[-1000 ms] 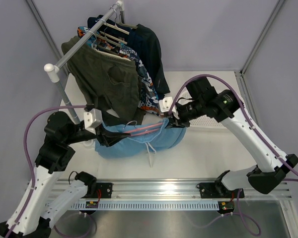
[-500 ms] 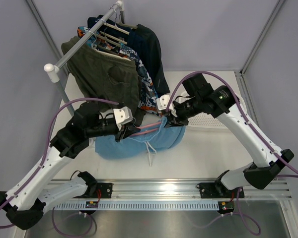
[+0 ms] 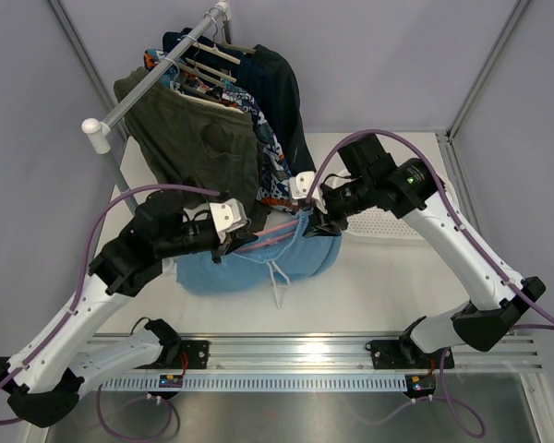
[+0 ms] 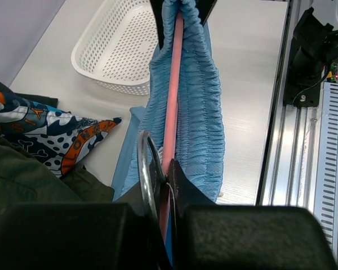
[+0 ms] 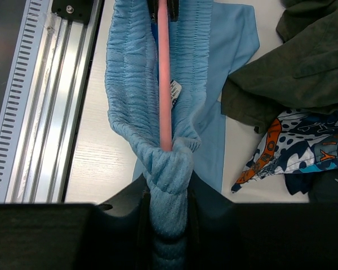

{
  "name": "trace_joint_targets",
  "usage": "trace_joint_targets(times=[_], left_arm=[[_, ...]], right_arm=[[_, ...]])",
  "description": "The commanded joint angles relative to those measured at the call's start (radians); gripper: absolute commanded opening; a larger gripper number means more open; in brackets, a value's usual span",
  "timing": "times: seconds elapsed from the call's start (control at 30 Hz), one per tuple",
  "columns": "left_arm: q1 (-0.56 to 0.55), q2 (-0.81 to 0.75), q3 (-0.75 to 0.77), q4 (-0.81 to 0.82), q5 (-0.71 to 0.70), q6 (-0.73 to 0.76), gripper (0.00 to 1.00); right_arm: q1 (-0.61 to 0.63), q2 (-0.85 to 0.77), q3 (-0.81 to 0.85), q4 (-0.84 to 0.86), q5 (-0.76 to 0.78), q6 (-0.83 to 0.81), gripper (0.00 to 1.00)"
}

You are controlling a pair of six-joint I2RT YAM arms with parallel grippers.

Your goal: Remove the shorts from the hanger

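Top external: blue shorts [image 3: 258, 266] are on the pink hanger [image 3: 270, 241]. The gathered elastic waistband runs along both sides of the hanger's bar, and the rest of the fabric droops below the hanger onto the white surface [image 3: 388, 286]. The hanger sits roughly level, held between the two arms.

Left wrist: left pincer [image 4: 166, 185] is pressed together on the pink hanger at its hook end. The metal hook [image 4: 145, 163] stands just beside the fingers, with blue fabric caught right there too.

Right wrist: right pincer [image 5: 169, 194] is at the hanger's opposite end, pinching the bunched waistband of the blue shorts where it wraps over the bar's tip. I can't tell if the bar tip itself is inside the grip.

Around the hanger:
- The white mesh basket [image 3: 392, 227] sits on the surface past the hanger's right-pincer end.
- The clothes rail [image 3: 134, 97] is behind and above the hanger, on the hook-end side. It is loaded with an olive-green garment [image 3: 203, 148], a patterned blue/orange/white garment [image 3: 275, 166] and a dark navy garment [image 3: 282, 92]. Their hems hang down close behind the hanger.
- The aluminium base rail [image 3: 295, 349] runs along the near edge, in front of the hanger.
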Motion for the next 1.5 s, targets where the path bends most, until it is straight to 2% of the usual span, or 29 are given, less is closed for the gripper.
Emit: trace_joint_targets(times=[0.0,0.03,0.07,0.13,0.27,0.33,0.37,0.43,0.47,0.6,0.67,0.8,0.9,0.97,1.23,1.27,1.4,1.47], left_arm=[[0.009,-0.021,0.02,0.033,-0.135,-0.039,0.0],[0.009,-0.026,0.013,0.027,-0.144,-0.065,0.0],[0.011,-0.026,0.008,0.022,-0.153,-0.079,0.0],[0.011,-0.03,-0.006,0.021,-0.17,-0.131,0.0],[0.011,-0.052,-0.065,0.052,-0.209,-0.254,0.0],[0.011,-0.058,-0.082,0.081,-0.232,-0.326,0.0],[0.011,-0.061,-0.098,0.096,-0.238,-0.359,0.0],[0.009,-0.067,-0.105,0.139,-0.275,-0.442,0.0],[0.011,-0.067,-0.11,0.156,-0.282,-0.467,0.0],[0.011,-0.049,-0.096,0.22,-0.308,-0.611,0.0],[0.009,-0.034,-0.078,0.222,-0.313,-0.645,0.0],[0.011,0.0,-0.046,0.22,-0.315,-0.723,0.0],[0.009,0.012,-0.04,0.231,-0.315,-0.746,0.0],[0.011,0.012,-0.041,0.242,-0.307,-0.754,0.0],[0.011,0.008,-0.033,0.243,-0.284,-0.76,0.0],[0.011,0.008,-0.033,0.243,-0.281,-0.762,0.0],[0.009,0.005,-0.032,0.201,-0.281,-0.733,0.0],[0.009,-0.004,-0.043,0.176,-0.269,-0.716,0.0]], right_arm=[[-0.005,-0.009,0.054,0.062,-0.043,0.091,0.5],[-0.012,-0.008,0.059,0.073,-0.037,0.114,0.84],[-0.02,-0.009,0.066,0.082,-0.032,0.14,0.93],[-0.046,-0.008,0.096,0.109,-0.033,0.215,1.0],[-0.08,-0.009,0.14,0.178,0.011,0.469,1.0],[-0.08,-0.017,0.126,0.246,0.083,0.59,0.99],[-0.08,-0.027,0.114,0.272,0.106,0.731,0.99],[-0.077,-0.04,0.065,0.355,0.181,0.879,0.98],[-0.068,-0.053,0.044,0.409,0.218,1.031,0.97],[0.041,-0.075,-0.045,0.451,0.526,1.206,0.96],[0.067,-0.078,-0.067,0.46,0.559,1.252,0.95],[0.095,-0.055,-0.105,0.474,0.634,1.251,0.88],[0.098,-0.015,-0.092,0.481,0.654,1.248,0.77],[0.097,0.011,-0.087,0.491,0.654,1.248,0.66],[0.097,0.078,-0.055,0.52,0.628,1.269,0.43],[0.097,0.087,-0.044,0.52,0.631,1.265,0.31],[0.094,0.081,-0.015,0.514,0.695,1.211,0.0],[0.078,0.068,-0.001,0.524,0.735,1.18,0.0]])
